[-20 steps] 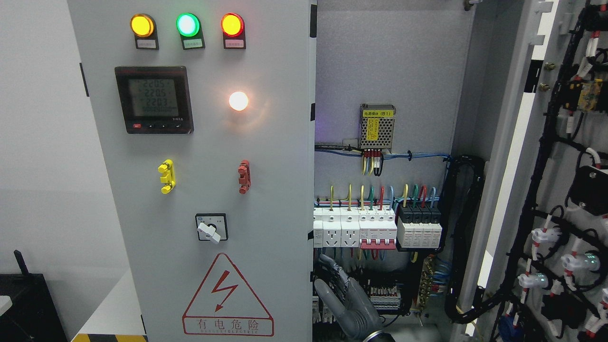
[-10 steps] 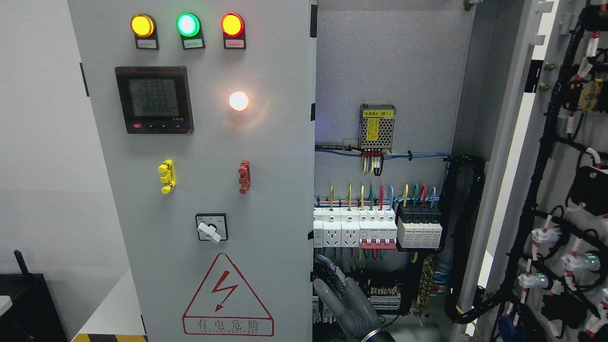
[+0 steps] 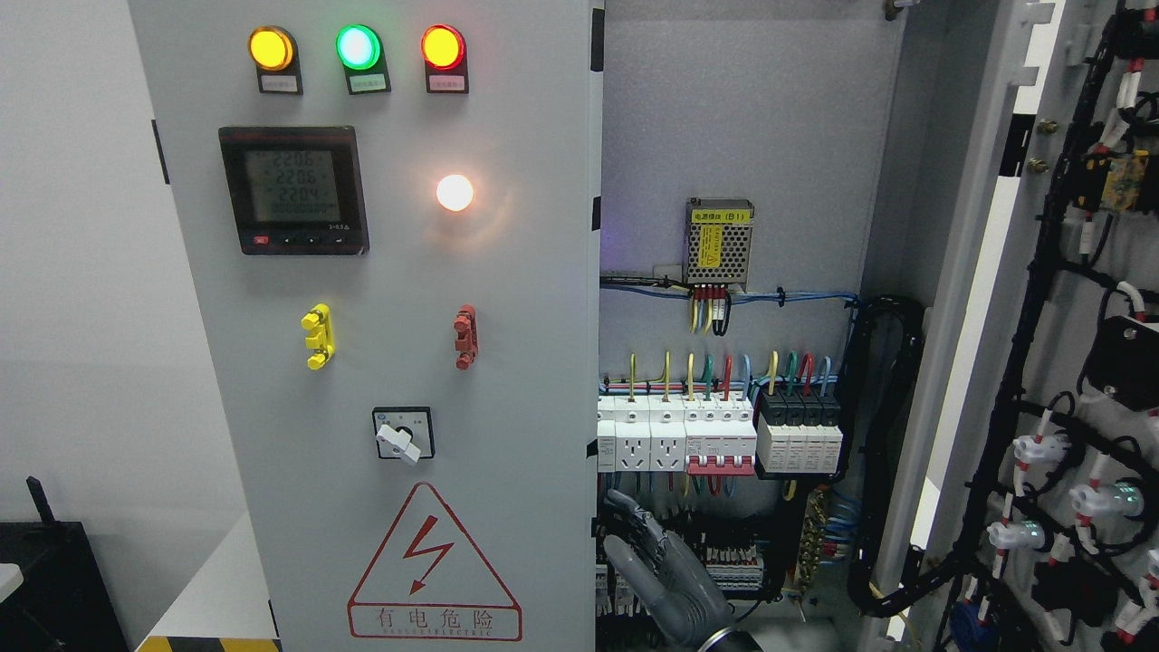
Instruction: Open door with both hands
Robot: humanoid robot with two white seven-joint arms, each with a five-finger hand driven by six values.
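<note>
You'll find the left door point(image 3: 507, 362) filling the middle-left of the head view, facing you flat, with its top and bottom cut off by the picture. The right door point(image 3: 1068, 272) stands swung wide at the far right. You see only its inner side, hung with black cables and small parts, and its outer edge runs out of view.

Your right hand point(image 3: 670, 580) comes up from the bottom edge in the open gap between the doors, just beside the left door's free edge. Its fingers point(image 3: 638, 525) are loosely spread, pointing up and to the left, and hold nothing. You can't tell whether they touch the door edge, and the wrist is cut off below. Your left hand doesn't show.

Behind the hand, low wiring blocks are partly hidden. Above it sits a row of breakers point(image 3: 715, 444) with coloured wires, and higher up a small perforated box point(image 3: 720, 240).

On the left door you have four lit lamps point(image 3: 358, 47), a meter point(image 3: 294, 190) with digits too small to trust, a knob switch point(image 3: 403, 435) and a red warning triangle point(image 3: 435, 566). A dark object point(image 3: 54, 589) at the lower left is too cropped to identify.
</note>
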